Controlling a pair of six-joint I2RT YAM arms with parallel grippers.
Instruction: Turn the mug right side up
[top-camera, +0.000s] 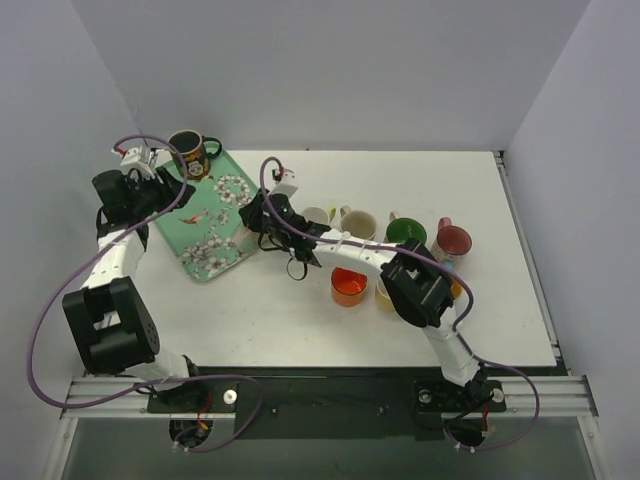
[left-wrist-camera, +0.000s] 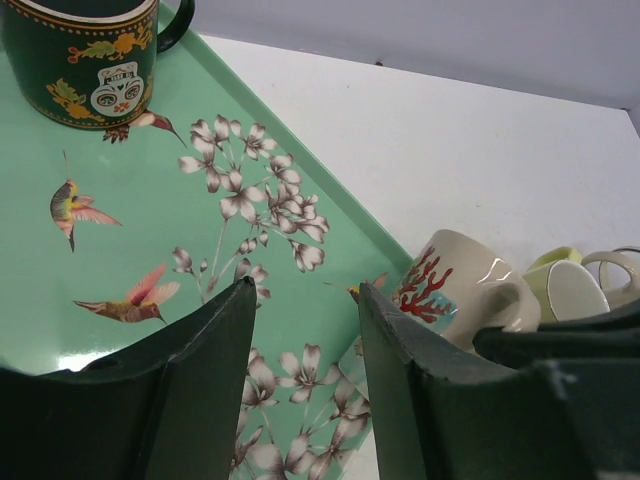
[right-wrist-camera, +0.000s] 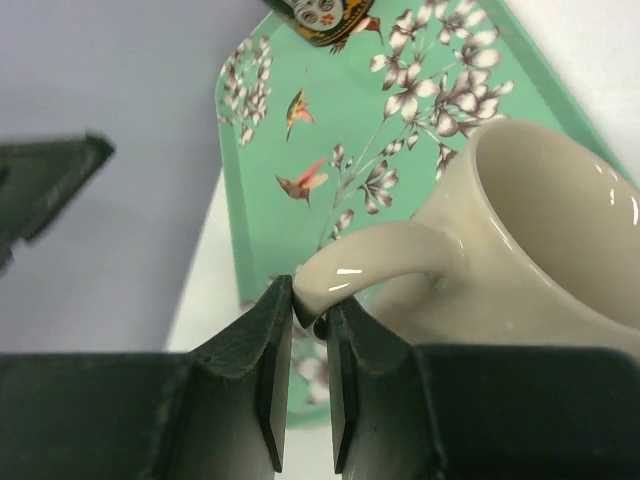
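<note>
Right gripper (right-wrist-camera: 308, 305) pinches the cream mug (right-wrist-camera: 510, 270) by its handle; the mouth tips up toward the lens, axis slanted, against the green tray (right-wrist-camera: 260, 200). Left wrist: left gripper (left-wrist-camera: 305, 290) spread above the tray, mug just off its rim. Overhead, the right gripper sits at the tray's edge, covering the mug.

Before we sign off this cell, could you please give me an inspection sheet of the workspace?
Surface: white table, no spills seen.
Job's things: cream mug beside the green tray, held by its handle; tilt hard to judge.
Clutter: dark skull mug upright on tray; green mug, red mug, orange cup mid-table.
Grippers: left gripper open over tray; right gripper shut on the mug's handle.
Cables: purple cables run along both arms.
Surroundings: plain walls; nothing else seen.
</note>
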